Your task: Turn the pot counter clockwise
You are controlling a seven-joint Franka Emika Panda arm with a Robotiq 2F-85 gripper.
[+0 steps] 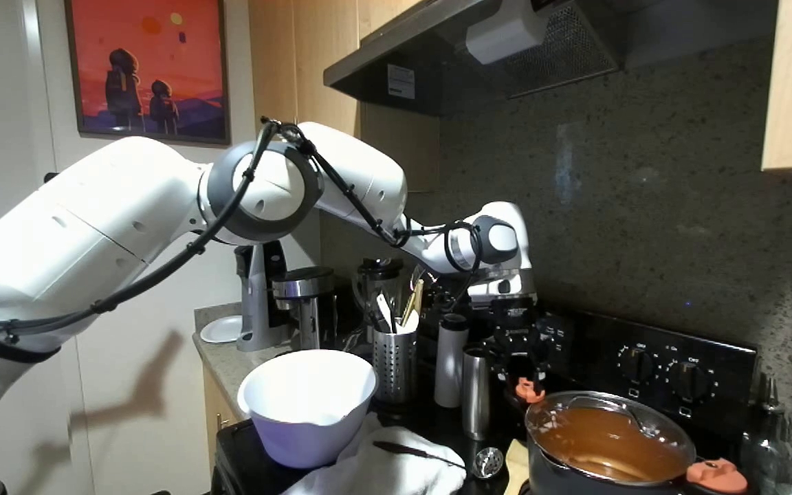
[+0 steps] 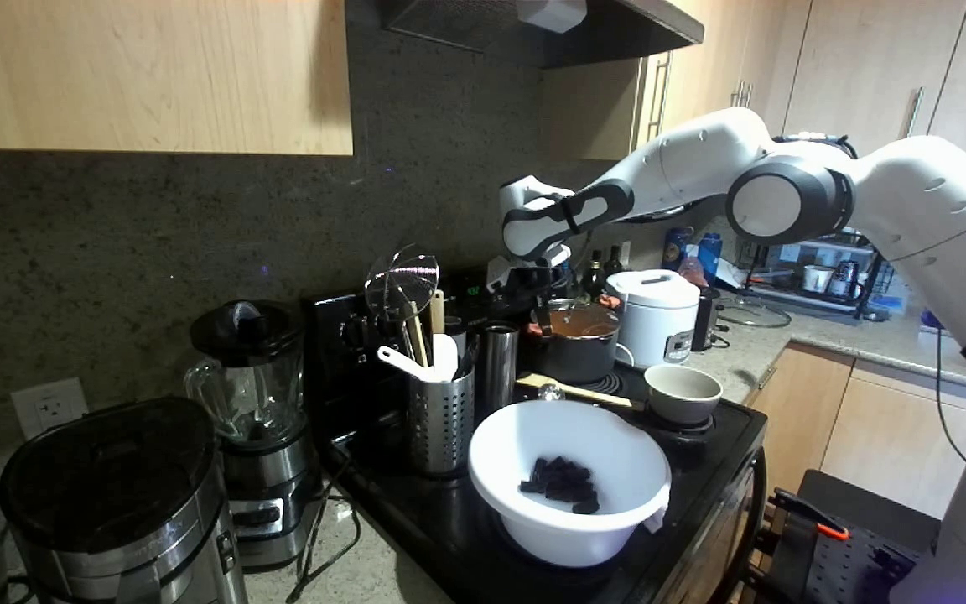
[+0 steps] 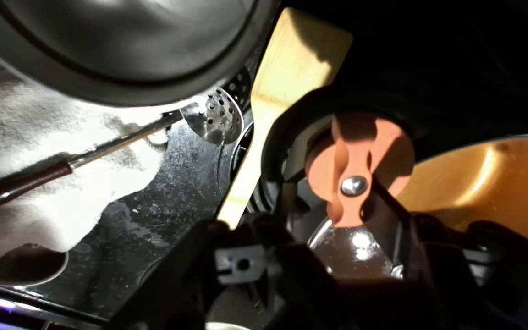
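The pot (image 1: pixel 561 474) is wide and dark-walled, with an orange-brown inside, a glass lid and orange handle pieces. It stands on the stove, in both exterior views (image 2: pixel 579 359). Its copper inside shows at the right of the wrist view (image 3: pixel 488 183). My gripper (image 1: pixel 521 375) points down at the pot's near-wall orange handle (image 1: pixel 529 390), also in an exterior view (image 2: pixel 543 317). In the wrist view my gripper (image 3: pixel 338 185) is open, one finger on each side of the orange handle (image 3: pixel 360 151). I cannot tell whether the fingers touch it. The lower fingertips are dark.
A white bowl (image 1: pixel 320 412) stands on the stove by a white cloth (image 1: pixel 396 454). A utensil holder (image 2: pixel 441 424), metal tumbler (image 1: pixel 476 395), wooden spatula (image 3: pixel 273 101) and slotted spoon (image 3: pixel 216 119) are close. A white cooker (image 2: pixel 655 315) and small bowl (image 2: pixel 684 407) are near the pot.
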